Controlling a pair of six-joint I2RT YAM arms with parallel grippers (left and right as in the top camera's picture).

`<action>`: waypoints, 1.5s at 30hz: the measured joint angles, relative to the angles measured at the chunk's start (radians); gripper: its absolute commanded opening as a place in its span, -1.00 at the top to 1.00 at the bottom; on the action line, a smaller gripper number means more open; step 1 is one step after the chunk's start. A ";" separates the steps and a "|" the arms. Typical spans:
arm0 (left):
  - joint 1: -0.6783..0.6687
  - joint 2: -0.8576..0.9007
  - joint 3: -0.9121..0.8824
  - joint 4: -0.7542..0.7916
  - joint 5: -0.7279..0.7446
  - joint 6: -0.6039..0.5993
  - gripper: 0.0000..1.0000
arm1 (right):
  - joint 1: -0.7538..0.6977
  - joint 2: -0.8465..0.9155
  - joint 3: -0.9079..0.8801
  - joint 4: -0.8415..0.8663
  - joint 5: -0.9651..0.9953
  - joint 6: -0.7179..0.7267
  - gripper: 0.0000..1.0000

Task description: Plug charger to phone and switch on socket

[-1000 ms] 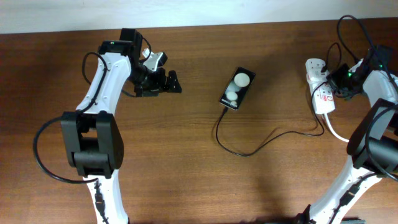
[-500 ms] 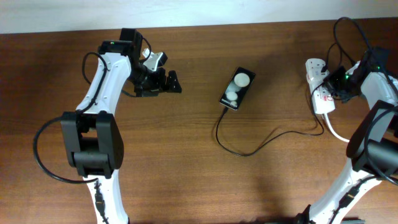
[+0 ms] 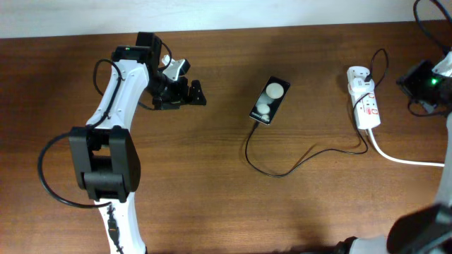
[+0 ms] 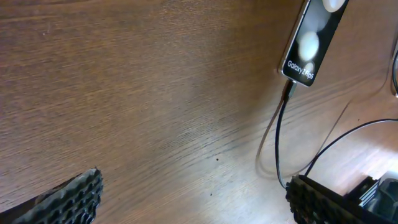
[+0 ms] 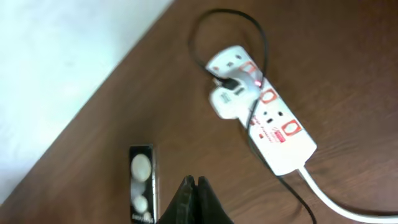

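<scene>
The right arm has drawn back from the socket (image 3: 364,106) to the table's (image 3: 212,197) far right edge, leaving the strip uncovered; the left arm has not shifted. The right gripper (image 5: 195,184) is pinched fully closed with nothing between its fingers. It hangs above the table, with the phone (image 3: 269,100) and the socket both well apart from it. The left gripper (image 3: 194,93) stands wide and empty to the left of the phone.

The phone lies face up at mid-table. The charger (image 3: 282,169) runs from the phone's lower end in a loop to the right, and its white adapter (image 5: 227,99) sits in the socket. The plug tip (image 4: 290,90) looks seated in the phone.

Plugging in appears finished, and the switch appears to have been pressed. A red spot beside the adapter may be a lit switch, but the view is too soft to be sure. If it is off, the closed right fingertips need to come down squarely on that rocker without nudging the adapter.
</scene>
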State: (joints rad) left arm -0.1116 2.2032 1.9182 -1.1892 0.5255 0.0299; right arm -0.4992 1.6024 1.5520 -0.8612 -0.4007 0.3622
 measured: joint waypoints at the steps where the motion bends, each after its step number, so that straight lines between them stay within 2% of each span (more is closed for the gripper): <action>1: 0.000 0.000 0.000 0.001 0.000 0.000 -0.98 | 0.007 -0.026 0.000 -0.006 -0.003 -0.013 0.90; 7: 0.000 0.000 0.000 0.000 0.000 0.000 -0.98 | 0.174 -0.274 0.000 -0.118 -0.024 -0.158 0.89; 14: 0.000 0.000 0.000 0.000 0.000 0.000 -0.98 | 0.435 -0.387 0.000 -0.298 -0.018 -0.284 0.89; 19: 0.000 0.000 0.000 0.000 0.000 0.000 -0.98 | 0.616 -0.481 0.000 -0.397 0.087 -0.315 0.89; 20: 0.000 0.000 0.000 0.001 0.000 0.000 -0.99 | 0.634 -0.494 0.000 -0.411 0.096 -0.317 0.84; 21: 0.000 0.000 0.000 0.001 0.000 0.000 -0.98 | 0.661 -0.520 0.000 -0.425 0.109 -0.318 0.68; 23: 0.000 0.000 0.000 0.000 0.000 0.000 -0.98 | 0.685 -0.559 0.000 -0.446 0.121 -0.320 0.11; 26: 0.000 0.000 0.000 0.000 0.000 0.000 -0.99 | 0.690 -0.616 0.000 -0.478 0.135 -0.322 -0.97; 45: 0.000 0.000 0.000 0.000 0.000 0.000 -0.98 | 0.690 -0.646 0.000 -0.497 0.151 -0.322 -0.97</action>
State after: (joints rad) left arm -0.1116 2.2032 1.9182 -1.1889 0.5255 0.0299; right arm 0.1909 0.9565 1.5520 -1.3586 -0.2501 0.0406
